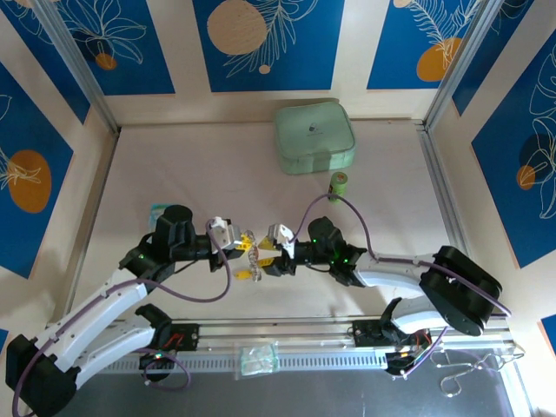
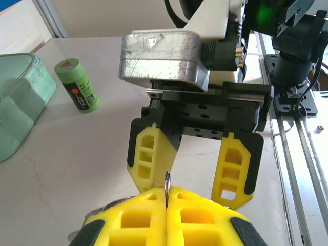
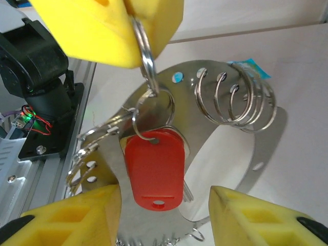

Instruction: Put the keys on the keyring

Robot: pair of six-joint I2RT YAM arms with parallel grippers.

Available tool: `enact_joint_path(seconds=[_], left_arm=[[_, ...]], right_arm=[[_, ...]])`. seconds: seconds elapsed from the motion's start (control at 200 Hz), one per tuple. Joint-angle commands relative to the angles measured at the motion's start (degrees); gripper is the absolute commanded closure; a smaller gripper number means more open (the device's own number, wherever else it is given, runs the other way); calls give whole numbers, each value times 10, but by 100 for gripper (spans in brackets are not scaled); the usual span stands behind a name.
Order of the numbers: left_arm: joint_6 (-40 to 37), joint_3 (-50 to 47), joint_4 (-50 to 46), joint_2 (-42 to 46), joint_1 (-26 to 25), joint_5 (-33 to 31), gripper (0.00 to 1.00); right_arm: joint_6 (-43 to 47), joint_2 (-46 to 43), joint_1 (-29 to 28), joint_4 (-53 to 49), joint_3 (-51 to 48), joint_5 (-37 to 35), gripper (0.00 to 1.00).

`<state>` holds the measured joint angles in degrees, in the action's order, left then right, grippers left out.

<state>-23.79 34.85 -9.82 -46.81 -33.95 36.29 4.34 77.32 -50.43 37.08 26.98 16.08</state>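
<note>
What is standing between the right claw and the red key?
Nothing visible. The red key hangs in the gap between the fingers of the open right claw, below a small ring pinched in the shut left claw.

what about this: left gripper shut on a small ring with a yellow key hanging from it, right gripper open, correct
The key is red, not yellow, as the right wrist view shows. The left gripper is shut on the small ring; the right gripper is open.
</note>
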Motion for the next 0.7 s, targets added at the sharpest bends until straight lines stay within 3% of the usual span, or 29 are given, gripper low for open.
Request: enact_joint_path(seconds=[0.0, 0.2, 0.32, 0.385, 0.58, 0.695], left_arm=[[13, -3, 21, 11, 2, 30, 100], [17, -5, 25, 8, 2, 36, 100], [16, -4, 24, 7, 2, 29, 100], [16, -4, 27, 7, 2, 16, 100], [8, -1, 24, 7, 2, -39, 100], [7, 1, 22, 10, 2, -52, 100]], right_arm=[[-7, 12, -4, 36, 22, 14, 50], [-3, 26, -8, 49, 33, 14, 49], [-4, 30, -8, 48, 37, 24, 53], [-4, 26, -7, 42, 37, 27, 60], [-8, 6, -1, 6, 36, 27, 92], [-10, -4, 1, -11, 34, 21, 97]])
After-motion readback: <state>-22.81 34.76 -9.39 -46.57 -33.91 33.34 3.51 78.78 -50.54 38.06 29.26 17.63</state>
